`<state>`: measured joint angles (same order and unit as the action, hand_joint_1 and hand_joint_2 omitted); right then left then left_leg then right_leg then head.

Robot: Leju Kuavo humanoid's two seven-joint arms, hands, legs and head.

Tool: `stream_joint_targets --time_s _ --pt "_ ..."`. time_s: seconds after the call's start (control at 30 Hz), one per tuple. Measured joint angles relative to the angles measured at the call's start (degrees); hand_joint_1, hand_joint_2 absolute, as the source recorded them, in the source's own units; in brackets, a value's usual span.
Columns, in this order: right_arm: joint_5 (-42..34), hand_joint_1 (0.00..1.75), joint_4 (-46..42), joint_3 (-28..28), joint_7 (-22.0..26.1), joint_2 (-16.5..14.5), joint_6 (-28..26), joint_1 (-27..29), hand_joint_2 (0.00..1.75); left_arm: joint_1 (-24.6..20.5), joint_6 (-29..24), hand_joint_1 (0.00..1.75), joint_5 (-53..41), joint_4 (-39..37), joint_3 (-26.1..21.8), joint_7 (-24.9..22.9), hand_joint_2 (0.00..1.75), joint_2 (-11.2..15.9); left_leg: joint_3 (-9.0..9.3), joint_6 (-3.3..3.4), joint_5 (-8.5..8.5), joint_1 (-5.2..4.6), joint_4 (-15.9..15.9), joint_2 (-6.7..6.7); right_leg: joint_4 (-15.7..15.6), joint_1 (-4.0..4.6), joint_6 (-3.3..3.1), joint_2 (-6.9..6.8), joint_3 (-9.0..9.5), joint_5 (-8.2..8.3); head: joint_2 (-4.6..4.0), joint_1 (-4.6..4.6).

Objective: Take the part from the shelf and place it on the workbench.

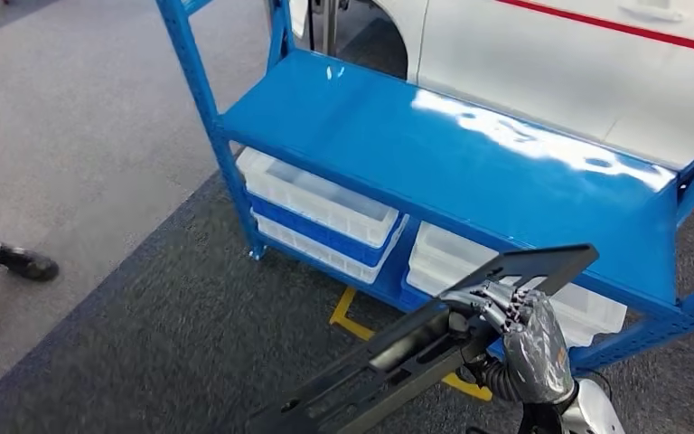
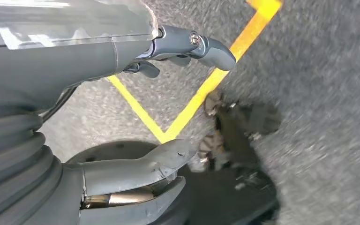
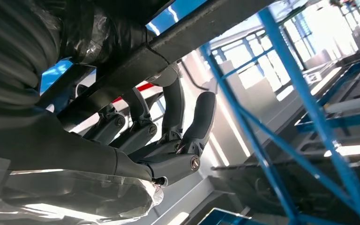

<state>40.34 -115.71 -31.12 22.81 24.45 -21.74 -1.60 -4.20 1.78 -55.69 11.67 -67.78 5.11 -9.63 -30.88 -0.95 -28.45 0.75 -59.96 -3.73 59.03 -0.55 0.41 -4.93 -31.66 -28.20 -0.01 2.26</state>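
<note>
My right hand (image 1: 522,339) grips a long black flat part (image 1: 416,348) in front of the blue shelf (image 1: 470,154), low in the head view. The part runs from the lower middle of that view up to a wider plate end (image 1: 542,265) beside the shelf's front edge. In the right wrist view my fingers (image 3: 168,126) wrap around the part's dark bar (image 3: 168,49). My left hand (image 2: 136,108) hangs over the floor, holding nothing, thumb and fingers apart.
White plastic bins (image 1: 325,203) fill the lower level of the shelf, whose top board is bare. A white vehicle body (image 1: 578,63) stands behind the shelf. Yellow floor tape (image 1: 352,316) lies in front of the shelf. A person's feet in black shoes (image 1: 23,262) stand at the left.
</note>
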Motion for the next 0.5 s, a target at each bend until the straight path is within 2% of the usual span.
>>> stream_joint_targets --time_s 0.07,0.13,0.2,0.23,0.27,0.3,0.33,0.37,0.43,0.47,0.5 --pt "0.07 1.75 0.00 0.00 -0.03 0.02 -0.01 -0.04 1.75 0.08 0.01 0.00 0.00 0.00 -0.01 0.01 1.75 0.05 -0.45 1.36 -0.09 -0.03 0.68 1.13 0.30 -0.04 0.69 -0.73 -0.13 -0.01 0.01 -0.06" --pt "0.08 1.75 0.00 0.00 -0.03 0.09 -0.01 0.00 1.75 0.18 0.01 0.00 0.02 0.00 -0.02 0.01 1.75 0.10 -0.87 2.51 0.55 0.05 0.96 2.15 2.36 -0.33 1.25 1.09 -1.01 -1.92 0.00 -0.09" --pt "0.08 1.75 0.00 0.00 -0.03 0.17 -0.02 0.20 1.75 0.20 -0.01 0.00 0.04 0.00 -0.02 0.01 1.75 0.11 -1.40 3.29 1.12 -0.05 1.04 3.13 8.47 -0.43 1.46 3.65 -3.57 -5.97 0.00 -0.14" --pt "0.08 1.75 0.01 0.00 -0.03 0.20 -0.03 0.33 1.75 0.22 -0.01 0.00 0.06 0.00 -0.02 0.01 1.75 0.12 -1.69 3.51 1.32 -0.20 1.01 3.70 12.02 -0.40 1.43 4.13 -5.05 -7.65 0.00 -0.16" --pt "0.08 1.75 0.01 0.00 -0.03 0.21 -0.05 0.46 1.75 0.24 -0.01 0.00 0.08 0.00 -0.03 0.01 1.75 0.12 -1.91 3.65 1.51 -0.38 0.99 4.36 14.62 -0.35 1.34 4.34 -6.12 -8.47 0.01 -0.16" --pt "0.08 1.75 0.02 0.00 -0.04 0.21 -0.07 0.55 1.75 0.29 -0.01 0.00 0.09 0.00 -0.04 0.01 1.75 0.12 -2.06 3.72 1.66 -0.56 0.97 5.06 15.35 -0.28 1.13 4.43 -6.33 -8.13 0.01 -0.16" --pt "0.09 1.75 0.02 0.00 -0.05 0.21 -0.08 0.61 1.75 0.33 0.00 0.00 0.11 0.00 -0.05 0.01 1.75 0.12 -2.11 3.74 1.78 -0.74 0.96 5.80 14.00 -0.17 0.79 4.63 -5.56 -6.72 0.01 -0.16" --pt "0.13 1.75 0.02 0.00 -0.07 0.22 -0.11 0.64 1.75 0.35 0.01 0.00 0.12 0.00 -0.06 0.01 1.75 0.11 -2.08 3.73 1.88 -0.90 0.96 6.52 10.83 0.00 0.29 5.25 -3.97 -4.57 0.00 -0.15" --pt "0.21 1.75 -0.01 0.00 -0.12 0.28 -0.18 0.76 1.75 0.31 0.05 0.00 0.13 -0.01 -0.07 0.02 1.75 0.02 -2.20 3.57 2.11 -0.98 0.91 7.87 3.97 0.25 -1.01 8.16 -0.75 -1.20 0.00 -0.08" --pt "0.25 1.75 -0.05 0.00 -0.15 0.34 -0.25 0.87 1.75 0.27 0.08 0.00 0.14 -0.01 -0.07 0.03 1.75 -0.02 -2.43 3.35 2.29 -0.87 0.85 8.49 1.87 0.39 -1.46 9.31 0.12 -0.39 0.00 -0.04" --pt "0.27 1.75 -0.09 0.00 -0.17 0.42 -0.30 0.96 1.75 0.28 0.10 0.00 0.14 -0.01 -0.08 0.04 1.75 -0.06 -2.73 3.03 2.51 -0.68 0.84 9.16 0.99 0.51 -1.71 9.89 0.41 -0.24 0.00 -0.03"
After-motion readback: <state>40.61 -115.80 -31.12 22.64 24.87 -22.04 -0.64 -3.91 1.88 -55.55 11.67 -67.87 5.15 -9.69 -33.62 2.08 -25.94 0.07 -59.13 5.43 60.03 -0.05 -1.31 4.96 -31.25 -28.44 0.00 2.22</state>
